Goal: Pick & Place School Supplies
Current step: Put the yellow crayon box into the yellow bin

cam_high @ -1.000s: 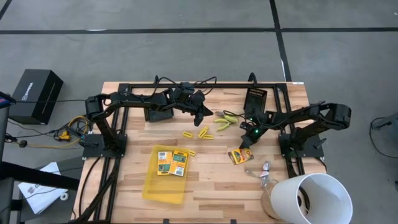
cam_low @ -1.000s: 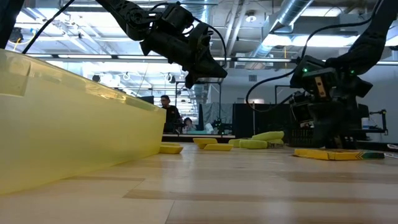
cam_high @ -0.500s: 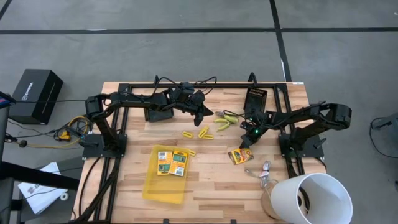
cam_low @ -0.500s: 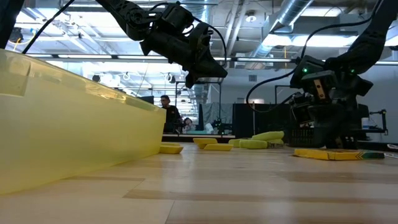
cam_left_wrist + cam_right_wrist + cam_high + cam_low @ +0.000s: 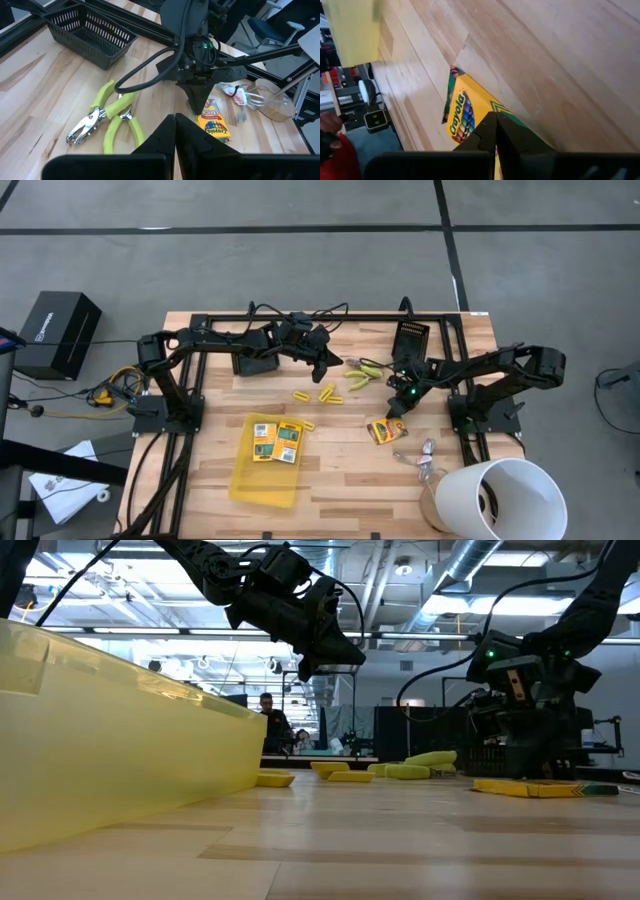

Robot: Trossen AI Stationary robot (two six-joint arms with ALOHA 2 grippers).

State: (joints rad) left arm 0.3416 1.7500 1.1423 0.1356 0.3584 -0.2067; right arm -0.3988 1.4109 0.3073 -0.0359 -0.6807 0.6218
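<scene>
right gripper (image 5: pixel 397 408) hangs fingers pinched together just above the crayon box (image 5: pixel 386 430) from overhead; the box lies flat, long axis slanting toward the tray (image 5: pixel 262 475); well above the table, left gripper (image 5: pixel 325 652) hovers closed, empty, over the yellow sticks (image 5: pixel 340 775); its wrist camera shows scissor-like tools (image 5: pixel 107 120) lying crossed.

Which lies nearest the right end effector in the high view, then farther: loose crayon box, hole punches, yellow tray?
1. Loose crayon box, just below the right end effector.
2. Hole punches, toward the table's back.
3. Yellow tray, far left, near front.
</scene>
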